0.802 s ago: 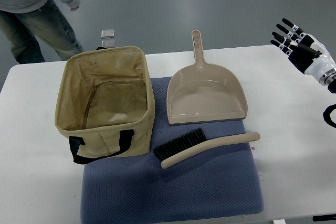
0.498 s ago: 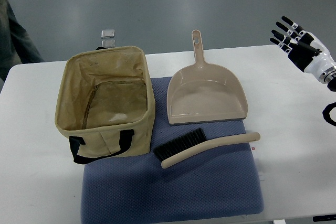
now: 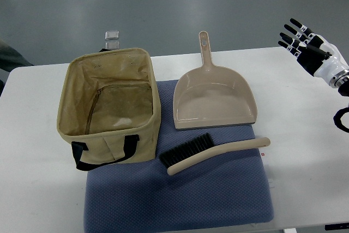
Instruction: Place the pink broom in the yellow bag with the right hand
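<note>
The pink-beige broom [image 3: 218,151] lies flat on the blue mat [image 3: 180,195], its black bristles [image 3: 186,150] pointing left toward the bag. An open yellow fabric bag [image 3: 112,107] with black handles stands upright on the left, nothing inside it. My right hand [image 3: 305,42] hovers high at the table's far right edge, black fingers spread and holding nothing, well away from the broom. The left arm is out of view.
A matching pink dustpan [image 3: 214,99] rests on the mat just behind the broom, handle pointing away. The white table [image 3: 305,151] carries everything. A small clear item [image 3: 112,35] lies on the grey floor beyond. A person's clothing [image 3: 6,58] shows at the left edge.
The person at the upper left has walked out to the left, leaving only a sliver. My right hand has hardly moved. Broom, bag and dustpan have not moved.
</note>
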{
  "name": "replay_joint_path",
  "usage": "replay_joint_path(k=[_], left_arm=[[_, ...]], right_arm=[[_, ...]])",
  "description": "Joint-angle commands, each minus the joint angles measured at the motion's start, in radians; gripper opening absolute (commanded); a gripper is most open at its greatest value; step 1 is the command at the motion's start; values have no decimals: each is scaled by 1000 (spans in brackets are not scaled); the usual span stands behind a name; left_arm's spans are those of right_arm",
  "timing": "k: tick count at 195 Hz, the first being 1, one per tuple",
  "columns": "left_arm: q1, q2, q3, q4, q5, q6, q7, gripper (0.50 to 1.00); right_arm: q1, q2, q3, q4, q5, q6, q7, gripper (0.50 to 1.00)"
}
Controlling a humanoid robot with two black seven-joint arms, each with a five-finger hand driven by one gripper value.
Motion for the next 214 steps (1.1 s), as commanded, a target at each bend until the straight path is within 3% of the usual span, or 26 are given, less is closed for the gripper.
replay_joint_path(k=[1, 214], left_arm=[[0, 0, 0, 4, 0, 0, 0, 1000], [0, 0, 0, 4, 0, 0, 0, 1000]], right_arm=[[1, -3, 3, 2, 0, 1, 0, 930], [6, 17, -11, 2, -7, 6, -2, 930]])
